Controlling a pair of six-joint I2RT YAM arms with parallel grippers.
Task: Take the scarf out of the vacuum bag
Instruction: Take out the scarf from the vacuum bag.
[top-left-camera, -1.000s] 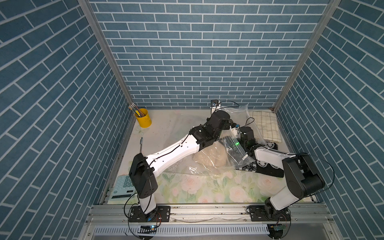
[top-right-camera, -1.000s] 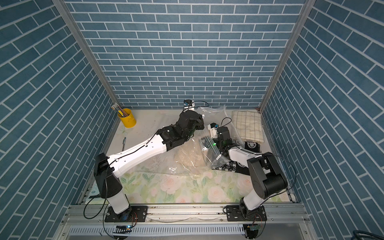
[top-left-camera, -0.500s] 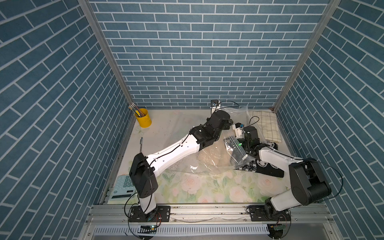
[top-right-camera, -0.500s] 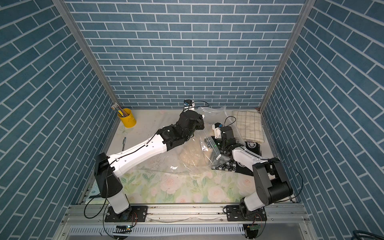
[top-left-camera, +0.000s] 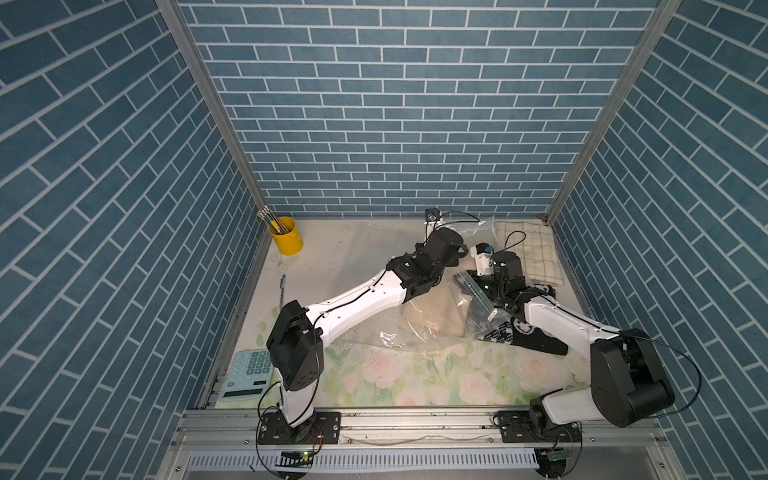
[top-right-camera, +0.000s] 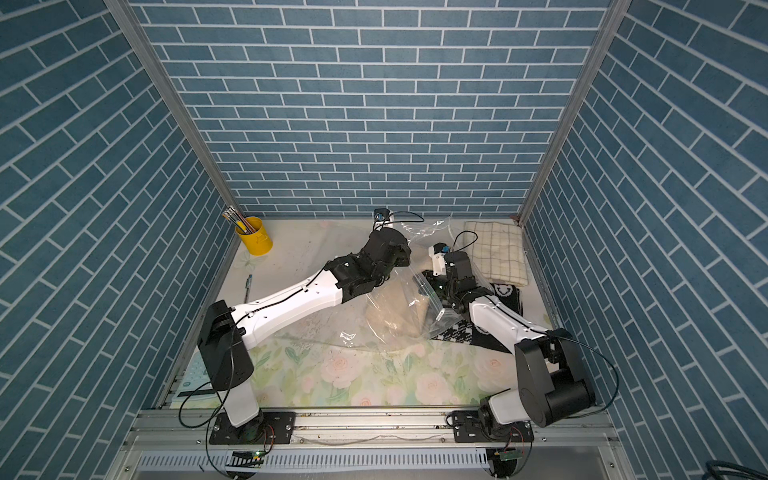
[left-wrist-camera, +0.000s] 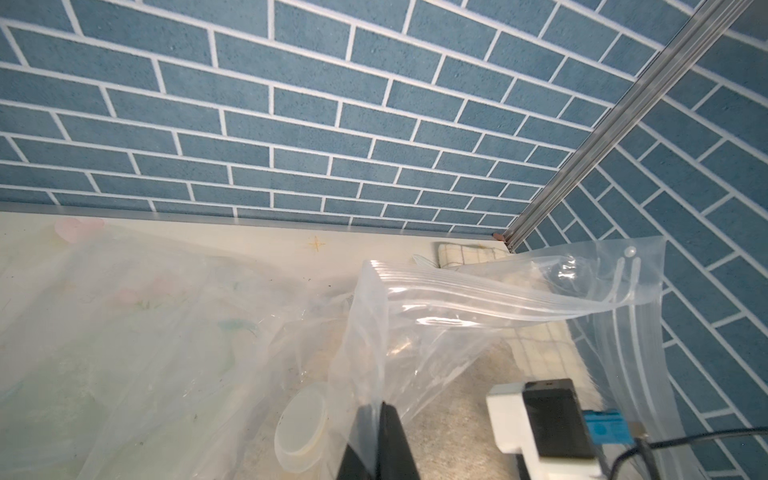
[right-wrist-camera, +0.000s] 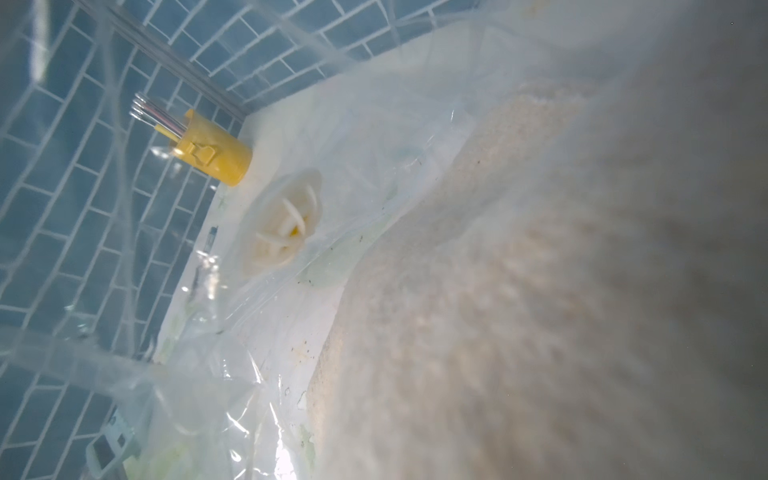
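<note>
Inside the vacuum bag (top-left-camera: 399, 332), right claw (top-left-camera: 478, 289) edges toward frame right.
Possibly pulling the scarf (right-wrist-camera: 519, 291); its grip cannot be told. The left claw (left-wrist-camera: 380, 411) is clamped on the bag.

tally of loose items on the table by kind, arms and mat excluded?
Fabric pieces: 3 (beige scarf, black-and-white knit, checked cloth)
Plastic bags: 1 (vacuum bag)
Desk items: 3 (yellow pencil cup, pen, calculator)
Total: 7

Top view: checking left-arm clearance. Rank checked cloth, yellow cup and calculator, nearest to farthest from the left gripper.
From the left gripper:
1. checked cloth, far right corner
2. yellow cup, far left corner
3. calculator, near left edge
</note>
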